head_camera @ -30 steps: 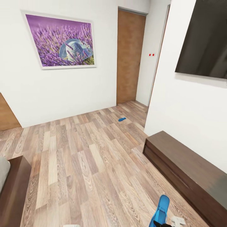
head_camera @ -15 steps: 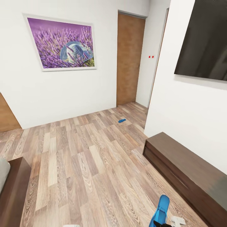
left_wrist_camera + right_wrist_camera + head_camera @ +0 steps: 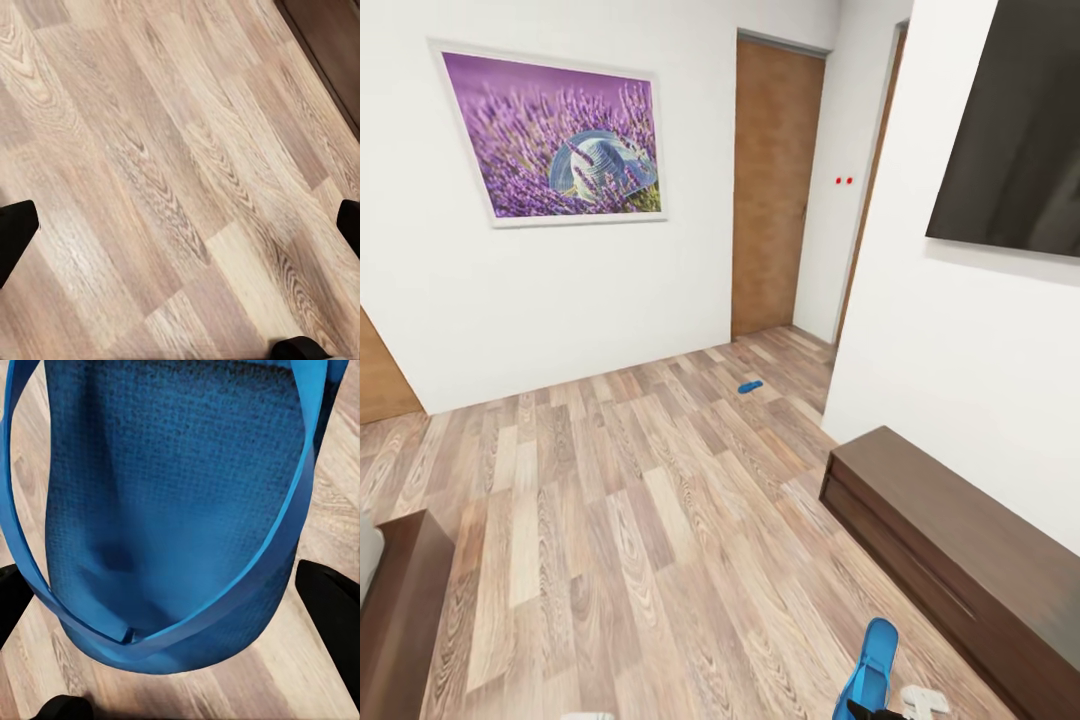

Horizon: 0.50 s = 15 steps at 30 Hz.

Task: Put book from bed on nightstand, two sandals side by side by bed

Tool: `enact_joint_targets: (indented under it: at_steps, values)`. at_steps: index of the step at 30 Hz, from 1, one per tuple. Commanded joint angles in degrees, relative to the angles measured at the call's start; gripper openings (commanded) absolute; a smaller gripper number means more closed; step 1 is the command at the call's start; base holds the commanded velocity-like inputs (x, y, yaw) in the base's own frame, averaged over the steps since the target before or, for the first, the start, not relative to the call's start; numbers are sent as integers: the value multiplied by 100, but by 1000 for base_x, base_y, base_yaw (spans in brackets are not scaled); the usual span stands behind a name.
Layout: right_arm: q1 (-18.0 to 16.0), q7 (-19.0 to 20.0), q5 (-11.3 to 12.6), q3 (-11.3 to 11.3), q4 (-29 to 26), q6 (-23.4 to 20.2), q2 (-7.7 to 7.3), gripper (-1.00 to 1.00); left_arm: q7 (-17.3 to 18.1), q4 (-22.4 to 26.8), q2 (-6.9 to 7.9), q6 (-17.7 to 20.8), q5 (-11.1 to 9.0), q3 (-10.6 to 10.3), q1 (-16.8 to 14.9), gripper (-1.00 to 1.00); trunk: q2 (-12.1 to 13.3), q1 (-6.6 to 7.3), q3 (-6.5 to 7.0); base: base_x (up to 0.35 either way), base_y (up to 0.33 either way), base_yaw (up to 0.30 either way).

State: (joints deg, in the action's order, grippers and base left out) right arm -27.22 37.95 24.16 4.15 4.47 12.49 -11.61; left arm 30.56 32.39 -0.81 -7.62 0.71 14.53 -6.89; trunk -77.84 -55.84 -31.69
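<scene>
Since a second ago our whole view has swung slightly, so the far sandal (image 3: 750, 386) and the television (image 3: 1010, 130) sit a touch further right in the head view and less of the bed (image 3: 390, 610) corner shows at the lower left; that is our camera turning, and the things themselves lie as they did. We stand in a room with white walls and a wood-plank floor (image 3: 620, 520). The far sandal lies flat on the planks near the brown door (image 3: 775, 190), well apart from us. Our right gripper (image 3: 176, 585) holds the other sandal (image 3: 870, 672) at the lower edge of the head view; in the right wrist view its blue sole and strap sit between the two dark fingers, which clamp on it from either side. Our left gripper (image 3: 180, 225) hangs over bare floor with its dark fingertips (image 3: 15, 232) spread wide apart and nothing between them. A long dark brown dresser (image 3: 960, 560) runs along the right wall below the television. A framed picture of purple flowers (image 3: 550, 135) hangs on the far wall.
</scene>
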Motion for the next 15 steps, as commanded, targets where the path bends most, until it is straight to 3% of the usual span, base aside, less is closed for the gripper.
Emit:
enact_joint_targets:
  at_steps: [1, 15]
  values:
    - [-11, 28, 45, 42, 25, 42, 1, -100, 46, -5, -7, -4, 8, 41, -5, 100, -3, -3, -5, 249, 94, 0]
    - [-11, 28, 45, 44, 27, 42, 1, -100, 46, -5, -7, -6, 8, 41, -5, 100, -3, -3, 97, 35, 13, 0]
